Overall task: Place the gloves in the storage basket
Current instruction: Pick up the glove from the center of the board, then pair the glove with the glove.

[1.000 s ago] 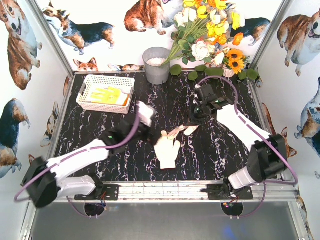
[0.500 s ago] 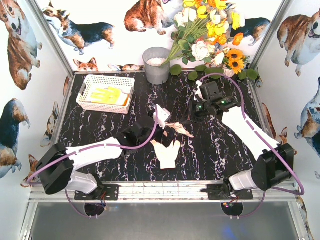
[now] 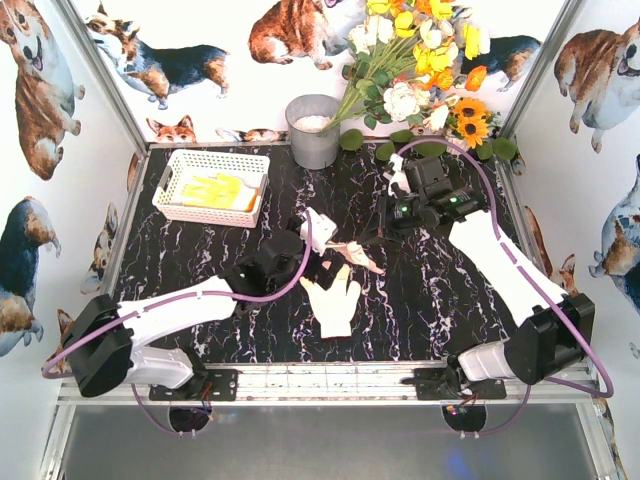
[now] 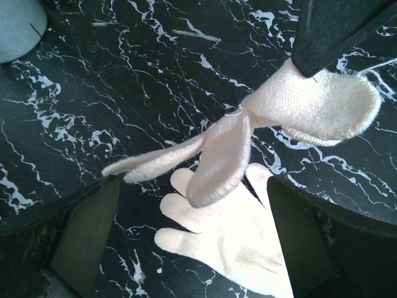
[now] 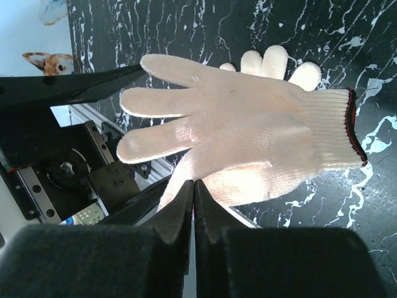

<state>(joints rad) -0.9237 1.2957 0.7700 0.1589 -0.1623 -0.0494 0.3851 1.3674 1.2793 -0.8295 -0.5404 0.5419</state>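
Observation:
My right gripper (image 3: 378,240) (image 5: 194,189) is shut on a peach-tan glove (image 3: 357,253) (image 5: 248,133) and holds it above the table; the glove hangs from it in the left wrist view (image 4: 310,105). My left gripper (image 3: 328,264) (image 4: 195,248) is open, its fingers (image 4: 87,233) on either side below the hanging glove's fingers. A cream-white glove (image 3: 335,302) (image 4: 232,245) lies flat on the black marble table under both grippers. The white lattice storage basket (image 3: 196,160) stands at the back left and holds a yellow glove (image 3: 215,190).
A grey metal bucket (image 3: 313,130) stands at the back centre. A bunch of flowers (image 3: 420,70) leans over the back right. Corgi-print walls close in the table on three sides.
My left arm has swung right and forward until its open jaws reached the hanging glove. My right gripper has lifted the peach-tan glove and drawn it slightly back.

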